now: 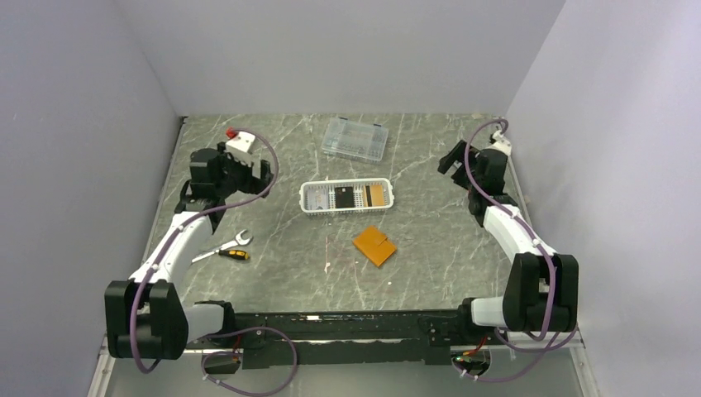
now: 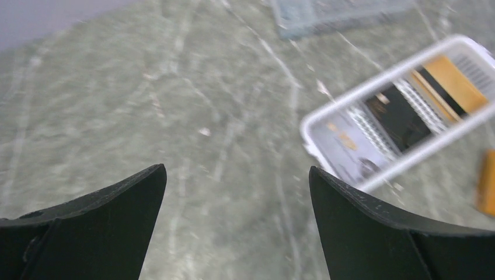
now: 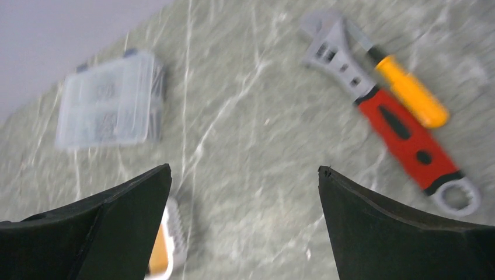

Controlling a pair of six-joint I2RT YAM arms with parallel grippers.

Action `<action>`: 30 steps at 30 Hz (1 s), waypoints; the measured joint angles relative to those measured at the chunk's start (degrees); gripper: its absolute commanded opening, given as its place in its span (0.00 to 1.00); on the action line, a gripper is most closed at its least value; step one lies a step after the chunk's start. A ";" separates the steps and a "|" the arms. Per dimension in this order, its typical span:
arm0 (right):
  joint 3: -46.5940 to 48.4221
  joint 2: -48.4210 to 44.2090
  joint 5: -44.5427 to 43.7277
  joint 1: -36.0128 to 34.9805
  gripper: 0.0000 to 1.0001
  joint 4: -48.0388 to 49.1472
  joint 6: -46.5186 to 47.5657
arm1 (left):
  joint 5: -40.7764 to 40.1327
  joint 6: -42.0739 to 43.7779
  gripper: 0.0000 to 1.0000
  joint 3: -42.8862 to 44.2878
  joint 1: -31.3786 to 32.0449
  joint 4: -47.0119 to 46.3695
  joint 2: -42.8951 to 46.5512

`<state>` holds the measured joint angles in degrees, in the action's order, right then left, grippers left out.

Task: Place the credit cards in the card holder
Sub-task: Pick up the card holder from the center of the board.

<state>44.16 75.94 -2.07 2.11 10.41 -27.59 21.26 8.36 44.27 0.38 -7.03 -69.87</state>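
Work on the cards is shown not yet begun. From above, the credit cards (image 1: 354, 196) are seen lying flat in a white basket (image 1: 307, 203) at mid-counter (image 1: 446, 240). The orange card holder (image 1: 374, 246) is laid folded shut just in front of that basket. A clear box (image 1: 355, 139) is set behind it and a wrench and a screwdriver to the left. The left end effector (image 1: 263, 172) and the right end effector (image 1: 449, 157) are held high at the two sides, well apart from everything.

From the left wrist, the left end effector (image 2: 236, 172) is seen spread wide and empty over bare counter. The basket (image 2: 309, 131) is caught to its right, with the credit cards (image 2: 403, 116) lined up inside. An edge of the card holder (image 2: 487, 181) is cut off by the frame, and the picture is blurred.

From the right wrist, the right end effector (image 3: 245, 169) is likewise seen wide and empty. The clear box (image 3: 108, 102), a wrench, a screwdriver and a corner of the basket (image 3: 175, 230) are taken in.

The holder would probably be best opened and pinned by one arm first. A card could then be tipped against the basket wall so that an edge can be pinched, since cards lying flat are judged hard to lift.
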 measured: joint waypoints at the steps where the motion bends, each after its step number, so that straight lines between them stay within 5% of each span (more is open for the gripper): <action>1: 0.11 0.00 1.68 -0.26 1.00 -1.57 -0.42 | 0.09 0.15 0.99 1.05 1.57 3.98 0.74; 9: 0.24 -1.38 -2.51 -19.15 1.00 -16.41 0.39 | 1.86 0.13 0.99 6.16 10.43 24.79 0.92; 12: 0.26 -4.09 -2.19 -20.68 1.00 -20.96 -2.12 | 2.71 -0.35 0.99 6.16 11.74 28.65 0.92; 17: 2.19 -6.56 -2.03 -13.94 1.00 -24.24 -4.15 | 3.63 -1.22 0.99 6.16 12.09 31.36 1.01; 22: 2.84 -5.01 -5.68 -28.50 1.00 -24.68 -3.93 | 4.61 -2.01 0.99 6.14 12.35 31.91 1.01; 30: -0.42 4.57 -7.87 -37.73 0.93 -24.41 -5.27 | 9.01 -3.10 0.99 4.26 12.72 31.65 1.01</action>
<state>43.75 80.51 -9.93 -35.62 -14.00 -32.86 30.26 5.26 48.53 13.10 24.62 -68.86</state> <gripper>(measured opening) 0.980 0.987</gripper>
